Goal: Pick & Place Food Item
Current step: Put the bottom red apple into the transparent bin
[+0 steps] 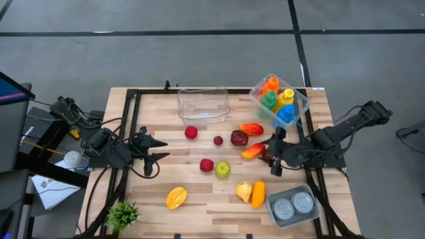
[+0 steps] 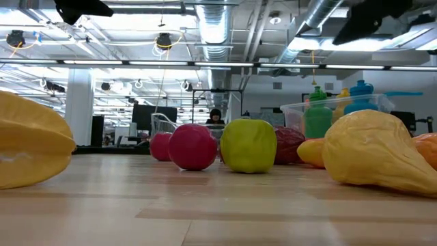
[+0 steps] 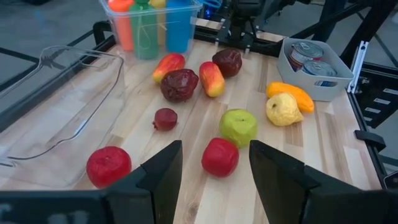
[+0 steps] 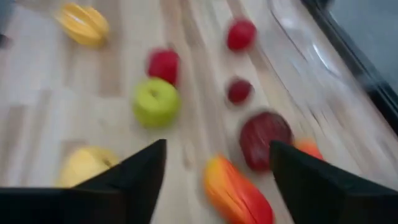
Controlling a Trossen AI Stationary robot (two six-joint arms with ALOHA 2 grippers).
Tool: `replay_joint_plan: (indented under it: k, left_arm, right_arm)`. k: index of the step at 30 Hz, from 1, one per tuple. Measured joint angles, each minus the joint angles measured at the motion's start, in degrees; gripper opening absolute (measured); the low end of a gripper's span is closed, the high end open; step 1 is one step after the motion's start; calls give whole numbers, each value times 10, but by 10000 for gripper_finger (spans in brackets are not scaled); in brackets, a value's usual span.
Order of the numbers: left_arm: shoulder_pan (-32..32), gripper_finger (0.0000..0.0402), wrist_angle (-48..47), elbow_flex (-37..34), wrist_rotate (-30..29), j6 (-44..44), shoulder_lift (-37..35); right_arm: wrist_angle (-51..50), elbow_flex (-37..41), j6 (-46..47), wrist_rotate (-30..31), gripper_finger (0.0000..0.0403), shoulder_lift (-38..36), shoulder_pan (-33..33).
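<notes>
The left end effector (image 1: 158,154) waits spread, well left of the clear tray (image 1: 203,105). The right end effector (image 1: 273,156) stands spread just beside the red-orange mango (image 1: 253,151), below-right of the tray, apparently mid-approach. The mango's long axis runs diagonally; the fingers need to straddle it crosswise.

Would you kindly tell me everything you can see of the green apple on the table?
The green apple is a round, glossy, lime-green piece that looks like plastic, with a dimple on top. It stands upright on the wooden table, near the middle, with nothing gripping it. A red round fruit sits close beside it on the left arm's side; from table height they overlap, but from above a narrow gap seems to show.
</notes>
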State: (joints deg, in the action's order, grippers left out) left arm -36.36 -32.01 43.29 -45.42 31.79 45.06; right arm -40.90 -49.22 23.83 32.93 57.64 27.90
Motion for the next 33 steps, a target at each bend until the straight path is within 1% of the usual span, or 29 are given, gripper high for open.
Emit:
replay_joint_plan:
  k: [3, 5, 8, 10, 12, 14, 19, 23, 26, 30, 33]
  left_arm:
    - [0, 176, 0, 0, 2, 0, 0]
    - [0, 176, 0, 0, 2, 0, 0]
    - [0, 176, -1, 0, 2, 0, 0]
    - [0, 176, -1, 0, 2, 0, 0]
    - [0, 176, -1, 0, 2, 0, 0]
    - [0, 176, -1, 0, 2, 0, 0]
    - [0, 176, -1, 0, 1, 1, 0]
    - [0, 176, -1, 0, 1, 1, 0]
    - [0, 176, -1, 0, 3, 1, 0]
    - [0, 176, -1, 0, 8, 1, 0]
    - [0, 176, -1, 0, 8, 1, 0]
  right_arm:
    - [-86, -19, 46, -1, 328, 36, -14]
    - [-115, -24, 69, -15, 351, 60, -27]
    - [-156, -23, 90, -82, 376, 97, -58]
    - [-174, -23, 101, -128, 385, 124, -81]
    - [-191, -23, 100, -160, 390, 147, -100]
    - [-198, -23, 86, -176, 391, 167, -117]
    - [-202, -23, 55, -234, 387, 192, -155]
    - [-202, -14, 38, -241, 386, 192, -176]
    - [-195, 6, 36, -247, 386, 192, -191]
    - [-143, 45, 29, -291, 386, 192, -206]
    - [-122, 65, 27, -302, 384, 192, -210]
